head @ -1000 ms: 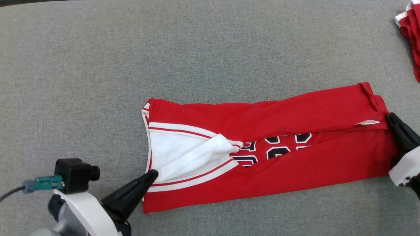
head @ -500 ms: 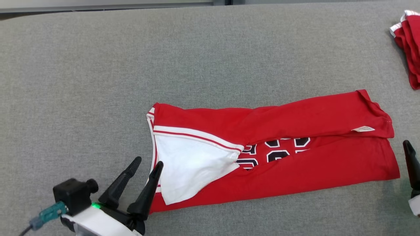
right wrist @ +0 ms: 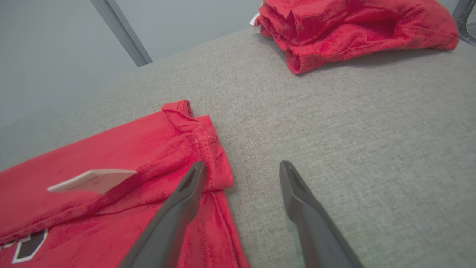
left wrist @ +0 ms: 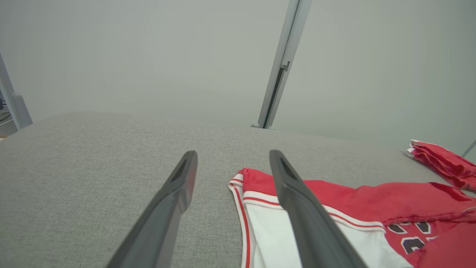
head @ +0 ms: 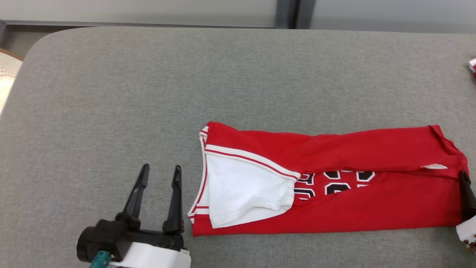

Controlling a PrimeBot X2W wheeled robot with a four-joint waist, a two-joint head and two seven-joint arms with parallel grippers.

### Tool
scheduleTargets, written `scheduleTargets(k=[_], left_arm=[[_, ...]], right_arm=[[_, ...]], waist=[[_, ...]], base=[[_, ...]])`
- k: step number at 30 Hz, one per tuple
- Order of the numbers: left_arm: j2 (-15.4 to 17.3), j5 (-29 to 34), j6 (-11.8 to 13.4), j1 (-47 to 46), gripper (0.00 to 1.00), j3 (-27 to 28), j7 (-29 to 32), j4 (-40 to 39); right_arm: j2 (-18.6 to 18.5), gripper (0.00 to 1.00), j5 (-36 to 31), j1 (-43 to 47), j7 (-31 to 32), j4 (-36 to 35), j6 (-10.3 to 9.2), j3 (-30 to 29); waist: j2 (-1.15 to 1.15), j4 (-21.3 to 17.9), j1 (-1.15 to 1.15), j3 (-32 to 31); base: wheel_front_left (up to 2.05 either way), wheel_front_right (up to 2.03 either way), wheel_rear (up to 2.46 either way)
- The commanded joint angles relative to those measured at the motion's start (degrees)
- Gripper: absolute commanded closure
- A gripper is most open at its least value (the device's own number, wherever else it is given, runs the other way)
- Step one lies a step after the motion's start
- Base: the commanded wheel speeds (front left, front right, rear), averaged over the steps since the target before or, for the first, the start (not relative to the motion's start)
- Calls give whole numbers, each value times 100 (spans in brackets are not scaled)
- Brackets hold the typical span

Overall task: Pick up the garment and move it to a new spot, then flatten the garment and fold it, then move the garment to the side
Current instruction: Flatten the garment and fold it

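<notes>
Grey fabric tabletop (head: 111, 93), folded red cloth pile (right wrist: 353, 29), grey upright post (left wrist: 279, 74), pale wall (left wrist: 111, 56)

The garment (head: 372, 208) has been let go at both ends. The left gripper (head: 161, 167), earlier clamped on the neckline (head: 241, 159), has been opened and drawn clear of it; the right gripper (right wrist: 242, 165) has been opened at the hem (right wrist: 219, 175); the white flap (head: 245, 190) has been dropped mostly flat

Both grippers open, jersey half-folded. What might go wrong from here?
1. The white flap lies a little creased and the number print shows through a gap in the jersey; folding now may lock in creases.
2. One finger of the right gripper overlaps the jersey's edge; pulling away could drag it.
3. The red pile lies close; setting aside there may mix them.
</notes>
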Motion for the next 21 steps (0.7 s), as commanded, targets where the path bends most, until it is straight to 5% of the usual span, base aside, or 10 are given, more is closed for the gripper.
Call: scheduleTargets(k=[1, 7, 8, 9, 10, 11, 21], left_arm=[[-119, 279, -81, 83, 0, 92, -4, 94], [-655, 981, -507, 273, 0, 421, -5, 407], [-708, 1043, -576, 285, 0, 469, -6, 434], [-748, 1095, -631, 312, 0, 529, -6, 453], [-788, 1135, -691, 341, 0, 597, -6, 473], [-825, 1172, -740, 362, 0, 643, -6, 487], [-961, 1401, -1053, 353, 0, 970, -6, 479]], right_arm=[[3, 0, -50, -105, 73, 204, -4, 5], [37, 0, -145, -211, 373, 1014, -3, 181], [62, 18, -139, -179, 422, 1102, -3, 229], [96, 18, -123, -151, 477, 1150, -3, 304], [137, 66, -87, -120, 522, 1192, -3, 377], [159, 100, -53, -102, 554, 1204, -3, 433], [-441, 100, -189, -412, 11, 1313, -19, 377]], waist=[[0, 168, 1, -88], [0, 490, 1, -156], [0, 531, 1, -165], [0, 558, 1, -174], [0, 575, 1, -180], [0, 587, 1, -181], [0, 353, 1, -125]], base=[[0, 0, 0], [0, 0, 0], [0, 0, 0], [0, 0, 0], [0, 0, 0], [0, 0, 0], [0, 0, 0]])
